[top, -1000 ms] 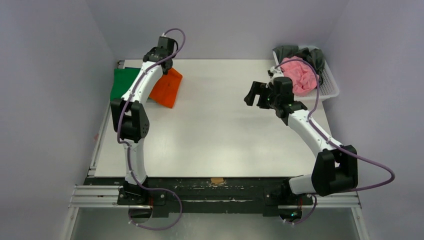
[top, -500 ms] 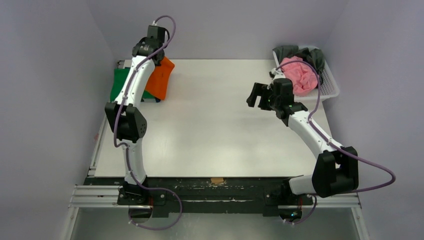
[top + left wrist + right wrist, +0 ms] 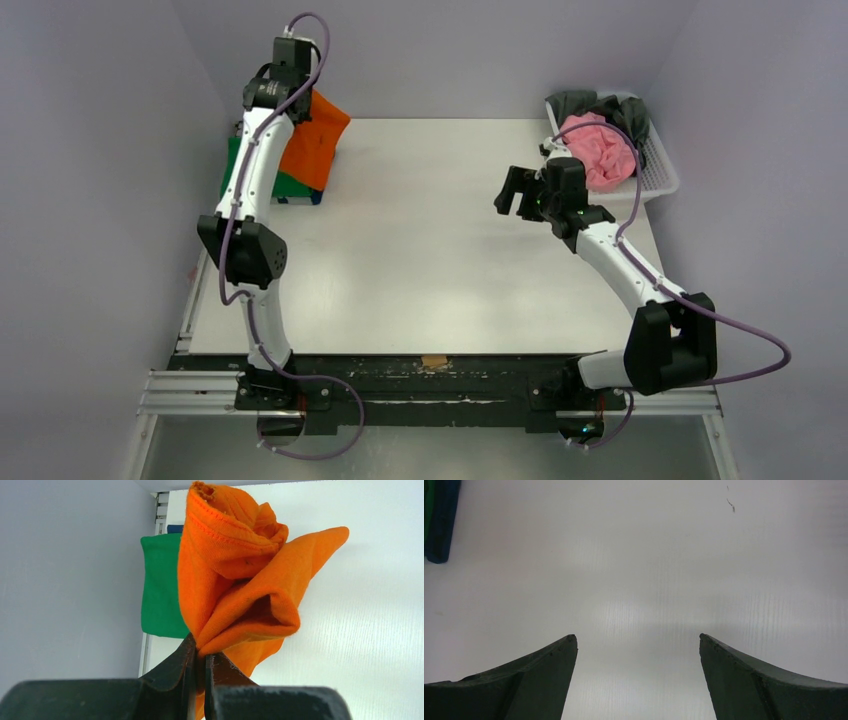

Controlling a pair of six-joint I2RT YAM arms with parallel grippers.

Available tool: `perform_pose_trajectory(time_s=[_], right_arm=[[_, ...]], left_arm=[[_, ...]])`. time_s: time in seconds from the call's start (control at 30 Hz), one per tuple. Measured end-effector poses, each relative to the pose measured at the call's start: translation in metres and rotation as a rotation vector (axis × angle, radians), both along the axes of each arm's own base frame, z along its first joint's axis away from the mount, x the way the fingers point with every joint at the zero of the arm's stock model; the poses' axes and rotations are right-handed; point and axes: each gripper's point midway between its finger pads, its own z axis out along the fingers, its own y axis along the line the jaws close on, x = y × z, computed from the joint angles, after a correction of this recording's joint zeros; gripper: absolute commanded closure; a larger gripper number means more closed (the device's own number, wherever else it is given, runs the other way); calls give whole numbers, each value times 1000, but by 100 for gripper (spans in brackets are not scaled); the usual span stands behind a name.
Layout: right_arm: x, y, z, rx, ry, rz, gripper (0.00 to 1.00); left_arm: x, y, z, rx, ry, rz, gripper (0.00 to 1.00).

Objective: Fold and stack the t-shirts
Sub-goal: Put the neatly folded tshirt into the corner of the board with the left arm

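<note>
My left gripper (image 3: 297, 100) is shut on the folded bright orange t-shirt (image 3: 313, 142) and holds it in the air at the table's far left, above a folded green t-shirt (image 3: 236, 160) lying on a dark blue one (image 3: 300, 196). In the left wrist view the orange shirt (image 3: 240, 580) hangs bunched from my closed gripper (image 3: 200, 652), with the green shirt (image 3: 159, 595) below. My right gripper (image 3: 515, 190) is open and empty above the bare table; in its wrist view (image 3: 638, 637) the jaws stand wide apart. A pink t-shirt (image 3: 598, 150) and dark grey ones (image 3: 590, 104) lie in the basket.
A white mesh basket (image 3: 660, 172) stands at the table's far right corner. The white table (image 3: 430, 260) runs between the arms. Grey walls close in left, right and behind. The dark blue shirt's edge shows in the right wrist view (image 3: 441, 525).
My left gripper has lifted the orange shirt up and leftward, over the green and blue stack. My right arm has barely moved.
</note>
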Motion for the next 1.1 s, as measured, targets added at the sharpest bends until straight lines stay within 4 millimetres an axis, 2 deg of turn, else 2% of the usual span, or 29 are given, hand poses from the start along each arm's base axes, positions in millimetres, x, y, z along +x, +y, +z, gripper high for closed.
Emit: perform_pose_trajectory(time_s=[0.2, 0.47, 0.63, 0.73, 0.87, 0.97, 1.1], right_arm=[[0, 0, -1, -1, 4, -1, 10], [2, -3, -15, -20, 38, -17, 10], [3, -3, -32, -31, 95, -18, 10], [7, -2, -36, -32, 109, -19, 10], [8, -1, -35, -30, 116, -23, 10], [9, -2, -33, -31, 119, -24, 10], [7, -4, -34, -40, 132, -32, 10]], left_arm=[[1, 8, -4, -44, 10, -7, 100], [7, 41, -13, -112, 21, 16, 100], [25, 59, -43, -103, 65, 20, 100], [38, 69, -70, -99, 97, 26, 100], [46, 87, -99, -118, 131, 53, 100], [50, 100, -108, -152, 122, 75, 100], [55, 116, -107, -175, 81, 112, 100]])
